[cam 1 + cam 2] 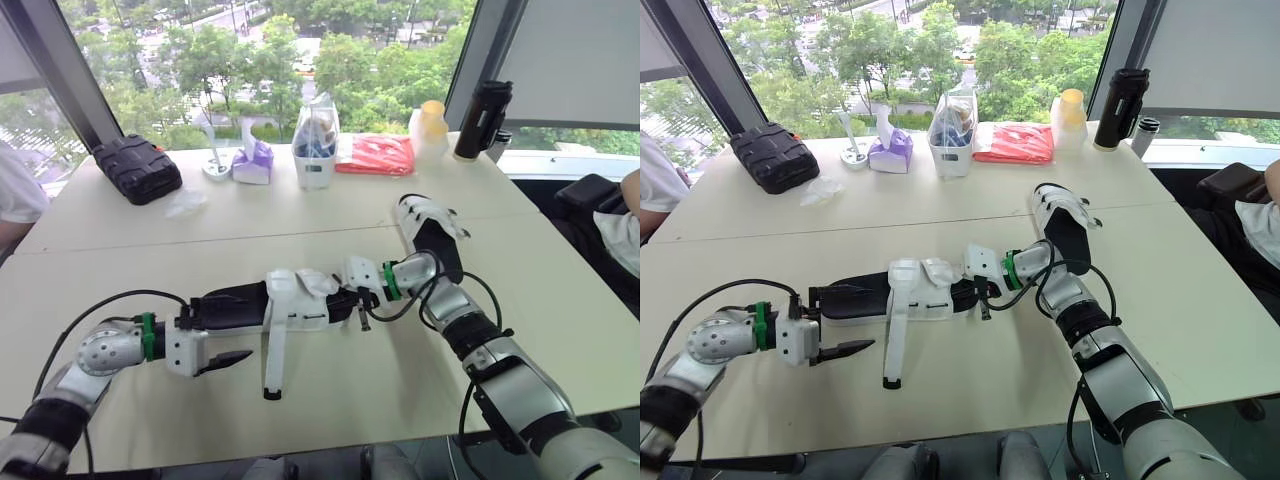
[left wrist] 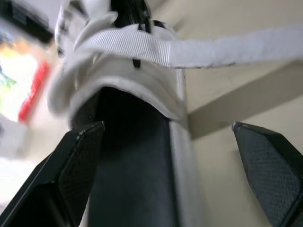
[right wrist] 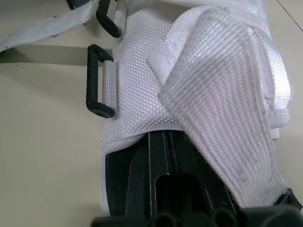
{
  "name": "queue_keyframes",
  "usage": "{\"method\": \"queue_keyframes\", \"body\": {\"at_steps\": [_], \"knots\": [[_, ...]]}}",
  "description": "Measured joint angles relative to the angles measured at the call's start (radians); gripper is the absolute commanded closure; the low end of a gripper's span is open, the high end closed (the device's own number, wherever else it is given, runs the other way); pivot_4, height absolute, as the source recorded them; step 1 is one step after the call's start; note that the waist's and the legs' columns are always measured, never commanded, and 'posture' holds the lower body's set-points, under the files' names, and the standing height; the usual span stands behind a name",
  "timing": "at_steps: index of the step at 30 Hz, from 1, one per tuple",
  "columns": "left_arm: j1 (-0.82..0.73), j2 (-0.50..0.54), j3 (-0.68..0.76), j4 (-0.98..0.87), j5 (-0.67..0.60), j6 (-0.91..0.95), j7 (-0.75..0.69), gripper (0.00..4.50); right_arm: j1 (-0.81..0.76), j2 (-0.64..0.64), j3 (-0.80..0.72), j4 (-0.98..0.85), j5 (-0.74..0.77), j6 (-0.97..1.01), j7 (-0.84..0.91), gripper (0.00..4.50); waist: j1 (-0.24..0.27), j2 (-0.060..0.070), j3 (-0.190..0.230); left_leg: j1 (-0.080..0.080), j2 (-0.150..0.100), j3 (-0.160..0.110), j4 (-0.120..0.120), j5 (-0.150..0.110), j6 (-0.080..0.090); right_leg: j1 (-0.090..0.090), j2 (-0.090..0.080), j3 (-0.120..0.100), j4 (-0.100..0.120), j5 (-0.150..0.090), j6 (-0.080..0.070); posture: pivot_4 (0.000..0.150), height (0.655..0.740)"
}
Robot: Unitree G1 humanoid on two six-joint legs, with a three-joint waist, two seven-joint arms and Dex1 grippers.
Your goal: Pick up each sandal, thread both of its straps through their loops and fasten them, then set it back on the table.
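Mid-table, the sandal (image 1: 292, 300) lies with one strap (image 1: 273, 358) flopped loose. The left gripper (image 1: 222, 338) is spread wide around one end. The right gripper (image 1: 350, 298) is at the other, can't tell its grip.

Pale table (image 1: 560, 300) with one sandal (image 1: 250, 300) lying near the middle, the other sandal (image 1: 432, 232) farther right, and along the far edge, left to right, a black case (image 1: 137, 168), tissue pack (image 1: 252, 163), white tub (image 1: 315, 150), red packet (image 1: 377, 154), yellow-capped bottle (image 1: 430, 128) and black flask (image 1: 482, 120).
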Motion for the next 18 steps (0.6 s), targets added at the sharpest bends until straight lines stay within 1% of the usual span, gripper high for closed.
{"method": "queue_keyframes", "body": {"at_steps": [1, 3, 4, 5, 6, 7, 9, 12, 15, 18], "knots": [[0.032, 0.020, 0.008, -0.064, -0.069, 0.111, -0.007, 0.03, 0.001, 0.000, 0.000, 0.000, 0.000, 0.000, -0.002, 4.50, 0.000, 0.000, 0.000, 0.001, 0.000, 0.000, 0.000, 0.000, 0.000, 0.001, 0.000, 0.000, 0.000, 0.000, 0.000, 0.150, 0.7400], [0.131, 0.107, 0.036, -0.248, -0.290, 0.428, -0.016, 0.03, 0.003, 0.003, 0.002, -0.005, 0.000, 0.000, -0.003, 4.50, -0.004, 0.000, 0.001, 0.000, 0.003, 0.000, 0.000, 0.000, 0.000, 0.000, 0.002, 0.000, 0.000, 0.000, 0.000, 0.150, 0.7400], [0.162, 0.140, 0.054, -0.311, -0.386, 0.564, -0.017, 0.03, 0.003, 0.001, 0.000, -0.005, 0.000, 0.000, -0.002, 4.50, -0.003, 0.002, 0.002, 0.001, 0.003, 0.000, 0.000, 0.000, 0.000, 0.001, 0.003, 0.000, 0.000, 0.000, 0.000, 0.150, 0.7400], [0.186, 0.155, 0.077, -0.360, -0.477, 0.687, -0.010, 0.03, 0.003, 0.000, -0.001, -0.006, 0.000, 0.000, -0.002, 4.50, -0.002, 0.004, 0.003, 0.001, 0.003, 0.000, 0.000, 0.000, 0.000, 0.001, 0.003, 0.000, -0.001, 0.000, 0.000, 0.150, 0.7400], [0.193, 0.159, 0.088, -0.384, -0.530, 0.761, -0.005, 0.03, 0.003, 0.000, -0.002, -0.005, 0.000, 0.001, -0.002, 4.50, -0.002, 0.005, 0.003, 0.001, 0.003, 0.000, 0.000, 0.000, 0.000, 0.001, 0.003, 0.000, 0.000, 0.000, 0.000, 0.150, 0.7400], [0.199, 0.159, 0.104, -0.418, -0.611, 0.882, 0.012, 0.03, 0.003, 0.001, 0.001, -0.006, 0.000, 0.001, -0.003, 4.50, -0.002, 0.005, 0.003, 0.001, 0.003, 0.000, 0.000, 0.000, 0.000, 0.001, 0.004, 0.000, -0.001, -0.001, 0.000, 0.150, 0.7400], [0.201, 0.129, 0.124, -0.437, -0.680, 1.024, 0.059, 0.03, 0.003, 0.002, 0.003, -0.007, 0.000, 0.001, -0.006, 4.50, -0.003, 0.006, 0.003, 0.002, 0.003, 0.000, 0.000, 0.000, 0.000, 0.002, 0.005, 0.000, -0.001, 0.000, 0.000, 0.150, 0.7400], [0.192, 0.081, 0.135, -0.429, -0.723, 1.162, 0.104, 0.03, 0.004, 0.002, 0.003, -0.009, 0.000, 0.001, -0.006, 4.50, -0.001, 0.005, 0.003, 0.001, 0.003, 0.000, 0.000, 0.000, 0.000, 0.001, 0.006, 0.000, -0.001, 0.000, -0.002, 0.150, 0.7400], [0.139, -0.004, 0.150, -0.379, -0.803, 1.323, 0.156, 0.03, 0.007, 0.001, 0.003, -0.013, 0.000, 0.003, -0.009, 4.50, 0.000, 0.005, 0.003, 0.002, 0.003, 0.000, 0.000, 0.000, 0.000, 0.001, 0.006, 0.000, -0.001, 0.000, -0.002, 0.150, 0.7400], [0.086, -0.077, 0.149, -0.343, -0.826, 1.438, 0.188, 0.03, 0.010, 0.001, 0.004, -0.020, 0.000, 0.003, -0.011, 4.50, -0.002, 0.005, 0.003, 0.001, 0.003, 0.000, 0.000, 0.000, -0.001, 0.001, 0.006, 0.000, -0.002, 0.001, -0.002, 0.150, 0.7400]]}}
